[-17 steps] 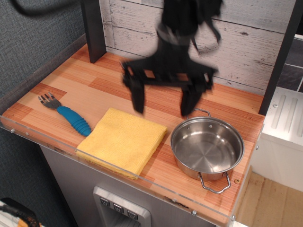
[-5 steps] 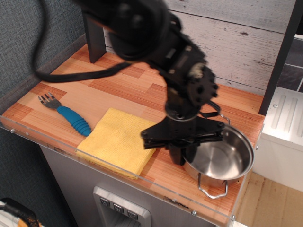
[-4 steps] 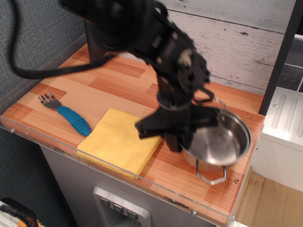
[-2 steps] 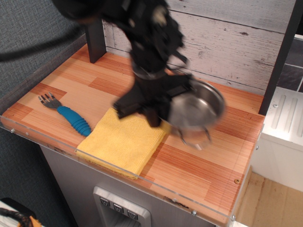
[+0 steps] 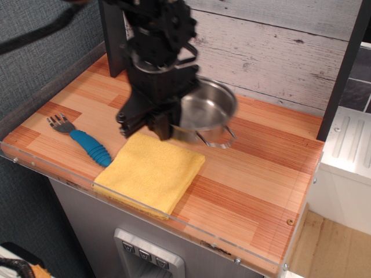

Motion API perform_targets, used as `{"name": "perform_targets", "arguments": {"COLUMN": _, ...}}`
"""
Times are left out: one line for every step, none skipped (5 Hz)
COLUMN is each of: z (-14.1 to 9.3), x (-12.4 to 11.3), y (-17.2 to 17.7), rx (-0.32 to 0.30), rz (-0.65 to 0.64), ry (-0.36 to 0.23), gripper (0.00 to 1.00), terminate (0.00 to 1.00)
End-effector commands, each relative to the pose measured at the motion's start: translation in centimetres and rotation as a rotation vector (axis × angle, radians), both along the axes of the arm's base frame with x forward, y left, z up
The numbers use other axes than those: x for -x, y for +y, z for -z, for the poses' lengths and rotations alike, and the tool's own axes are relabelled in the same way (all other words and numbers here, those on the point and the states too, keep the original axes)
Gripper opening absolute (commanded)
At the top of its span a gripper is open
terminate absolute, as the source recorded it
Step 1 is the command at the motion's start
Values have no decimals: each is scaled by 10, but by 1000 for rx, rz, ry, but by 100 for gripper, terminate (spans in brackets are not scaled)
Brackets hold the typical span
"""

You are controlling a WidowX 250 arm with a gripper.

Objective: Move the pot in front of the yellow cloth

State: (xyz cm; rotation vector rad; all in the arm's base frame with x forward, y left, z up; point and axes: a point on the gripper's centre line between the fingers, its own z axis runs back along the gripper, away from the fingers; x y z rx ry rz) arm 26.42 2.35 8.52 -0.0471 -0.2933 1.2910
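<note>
While jaws clamping rim, gripper [image 5: 165, 124] carrying pot [image 5: 204, 111] tilted, airborne, clearing yellow cloth [image 5: 151, 172] at 7 o'clock.

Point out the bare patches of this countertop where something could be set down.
Free: the right half, from the yellow cloth to the right edge; the back strip along the plank wall. Crowded: front left, with cloth and fork, under the gripper holding the pot.
</note>
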Motion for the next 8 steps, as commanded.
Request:
{"name": "perform_targets", "arguments": {"z": 0, "x": -15, "y": 29, "rx": -66, "rz": 17, "ry": -107, "gripper": 0, "terminate": 0}}
{"name": "perform_targets", "arguments": {"z": 2, "x": -22, "y": 41, "rx": -75, "rz": 21, "ry": -100, "gripper": 0, "terminate": 0}}
{"name": "perform_targets", "arguments": {"z": 8, "x": -27, "y": 54, "rx": -78, "rz": 8, "ry": -83, "gripper": 0, "terminate": 0}}
{"name": "perform_targets", "arguments": {"z": 15, "x": -35, "y": 69, "rx": -58, "rz": -10, "ry": -75, "gripper": 0, "terminate": 0}}
{"name": "perform_targets", "arguments": {"z": 21, "x": -41, "y": 79, "rx": -62, "rz": -5, "ry": -60, "gripper": 0, "terminate": 0}}
{"name": "perform_targets", "arguments": {"z": 28, "x": -52, "y": 84, "rx": -74, "rz": 27, "ry": -31, "gripper": 0, "terminate": 0}}
{"name": "perform_targets", "arguments": {"z": 36, "x": -61, "y": 89, "rx": -65, "rz": 39, "ry": -16, "gripper": 0, "terminate": 0}}
{"name": "perform_targets", "arguments": {"z": 38, "x": -66, "y": 92, "rx": -58, "rz": 46, "ry": -14, "gripper": 0, "terminate": 0}}
